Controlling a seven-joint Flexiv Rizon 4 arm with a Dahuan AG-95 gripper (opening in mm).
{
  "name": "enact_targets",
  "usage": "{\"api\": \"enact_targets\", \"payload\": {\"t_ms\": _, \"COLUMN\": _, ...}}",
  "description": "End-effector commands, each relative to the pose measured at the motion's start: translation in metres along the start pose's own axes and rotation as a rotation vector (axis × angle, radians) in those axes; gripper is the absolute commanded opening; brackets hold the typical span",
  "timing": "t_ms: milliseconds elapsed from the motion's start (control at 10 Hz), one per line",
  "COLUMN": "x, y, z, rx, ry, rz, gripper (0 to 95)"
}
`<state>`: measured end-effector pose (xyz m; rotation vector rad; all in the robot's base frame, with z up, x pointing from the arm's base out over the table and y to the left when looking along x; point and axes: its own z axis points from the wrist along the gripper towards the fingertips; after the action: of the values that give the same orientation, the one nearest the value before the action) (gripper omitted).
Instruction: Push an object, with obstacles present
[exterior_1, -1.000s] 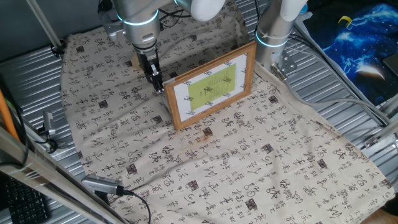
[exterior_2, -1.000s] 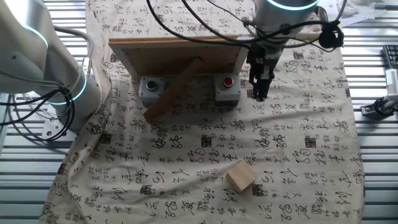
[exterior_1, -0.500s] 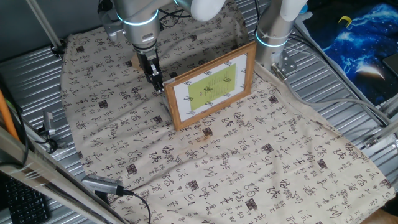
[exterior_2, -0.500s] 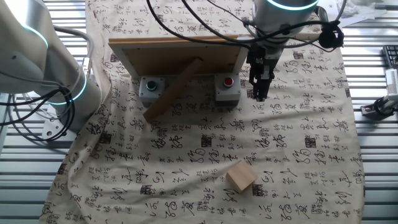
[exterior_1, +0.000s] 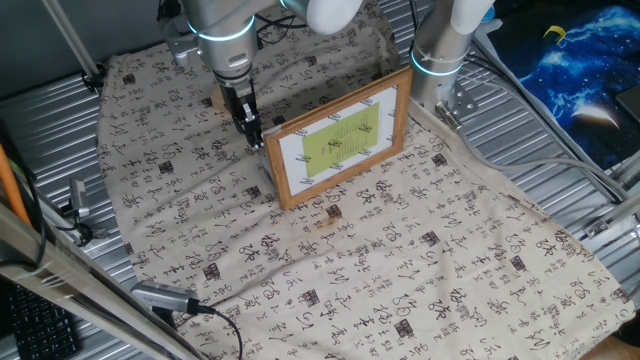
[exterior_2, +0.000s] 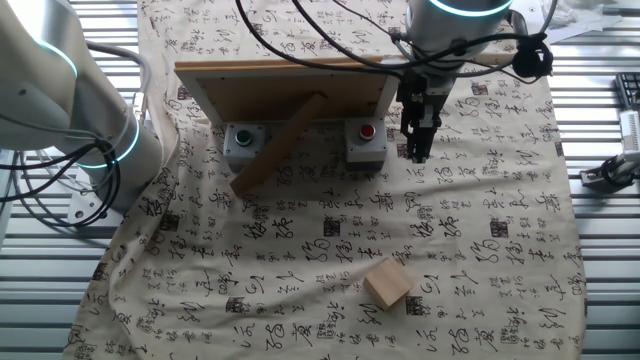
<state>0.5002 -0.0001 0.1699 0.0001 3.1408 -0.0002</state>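
The object, a small light-tan wooden cube (exterior_2: 387, 283), lies on the printed cloth in the other fixed view, well in front of the gripper and apart from it. In one fixed view only a corner of the cube (exterior_1: 216, 100) shows behind the arm. The obstacle is a wooden picture frame (exterior_1: 340, 135) with a yellow-green centre, standing tilted on its rear prop; its plain back (exterior_2: 290, 90) faces the other camera. My gripper (exterior_1: 255, 138) (exterior_2: 417, 152) points straight down beside the frame's side edge, close to the cloth, fingers together and holding nothing.
Two grey button boxes (exterior_2: 243, 145) (exterior_2: 366, 141) sit behind the frame by its prop (exterior_2: 278, 146). A second arm's base (exterior_1: 440, 55) (exterior_2: 75, 110) stands at the cloth's edge. The calligraphy cloth (exterior_1: 380, 270) covers a ribbed metal table (exterior_1: 560, 190). A cable and plug (exterior_1: 165, 298) lie at one corner.
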Motion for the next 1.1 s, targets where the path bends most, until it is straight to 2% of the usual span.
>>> {"api": "enact_targets", "payload": {"t_ms": 100, "x": 0.0001, "y": 0.0001, "z": -0.0001, "rx": -0.067, "ry": -0.034, "rz": -0.09, "gripper": 0.0}}
{"api": "enact_targets", "payload": {"t_ms": 1100, "x": -0.0031, "y": 0.0015, "z": -0.0024, "rx": -0.053, "ry": -0.027, "rz": -0.09, "gripper": 0.0}}
